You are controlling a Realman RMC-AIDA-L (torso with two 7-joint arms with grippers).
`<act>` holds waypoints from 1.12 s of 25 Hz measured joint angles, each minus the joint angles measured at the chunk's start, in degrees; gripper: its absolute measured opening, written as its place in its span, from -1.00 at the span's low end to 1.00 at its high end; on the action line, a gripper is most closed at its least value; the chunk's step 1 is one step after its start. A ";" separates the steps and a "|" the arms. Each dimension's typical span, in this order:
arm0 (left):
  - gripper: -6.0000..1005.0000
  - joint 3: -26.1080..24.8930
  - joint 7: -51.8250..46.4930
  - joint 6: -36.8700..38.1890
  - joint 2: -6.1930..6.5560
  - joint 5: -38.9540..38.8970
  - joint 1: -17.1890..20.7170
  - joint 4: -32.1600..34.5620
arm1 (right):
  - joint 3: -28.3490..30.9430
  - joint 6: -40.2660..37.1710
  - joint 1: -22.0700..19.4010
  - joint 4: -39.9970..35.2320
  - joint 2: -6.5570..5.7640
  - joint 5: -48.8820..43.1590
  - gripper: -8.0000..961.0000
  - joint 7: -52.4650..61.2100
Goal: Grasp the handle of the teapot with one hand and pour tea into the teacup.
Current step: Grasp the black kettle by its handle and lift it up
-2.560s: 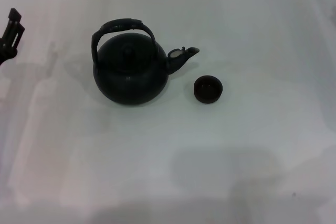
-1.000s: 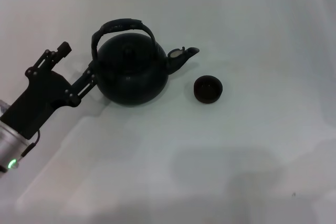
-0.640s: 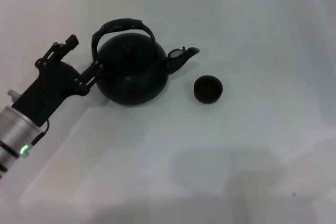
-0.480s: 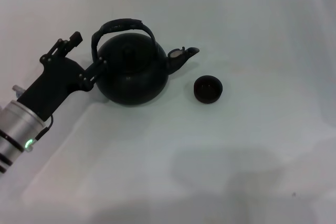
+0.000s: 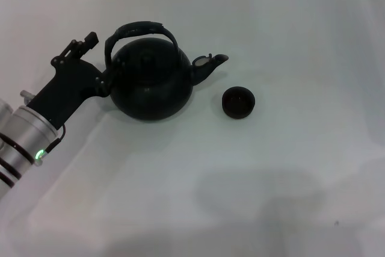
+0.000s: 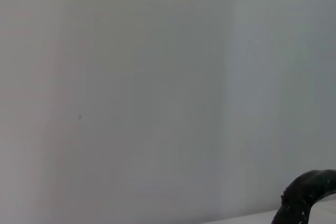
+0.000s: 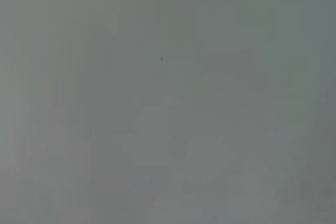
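The left arm reaches in from the lower left of the head view, its silver wrist cuff showing a small green light, and slants up and to the right. Its black left hand (image 5: 99,58) is spread apart, one finger (image 5: 90,37) raised and the other lower. The right arm is out of sight.

Showing matt black teapot (image 5: 151,85), dull iron-like body; handle (image 5: 142,30) looking rough, textured along top. Teacup (image 5: 239,102) looking dark, matt, ceramic-like. Left gripper (image 5: 99,58) appearing matt black plastic/metal, w/ brushed silver metal wrist behind. Lying under all: smooth white table (image 5: 289,179), faintly glossy.
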 joint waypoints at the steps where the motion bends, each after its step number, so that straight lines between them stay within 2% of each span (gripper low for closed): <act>1: 0.49 0.00 0.00 -0.12 0.01 0.00 -0.03 0.00 | 0.00 0.01 0.00 0.00 0.00 0.00 0.75 0.08; 6: 0.49 0.00 0.02 -0.85 0.08 0.00 -0.05 -0.05 | 0.00 0.03 -0.01 0.00 0.00 0.30 0.75 0.52; 22: -0.71 0.00 2.98 -2.44 0.02 -0.43 -0.18 0.09 | 0.00 0.02 0.02 0.28 0.03 0.62 0.75 0.54; 28: -0.71 -0.27 3.01 -1.20 0.30 -2.83 -0.42 0.04 | 0.00 -0.07 0.32 0.73 0.11 0.75 0.75 0.54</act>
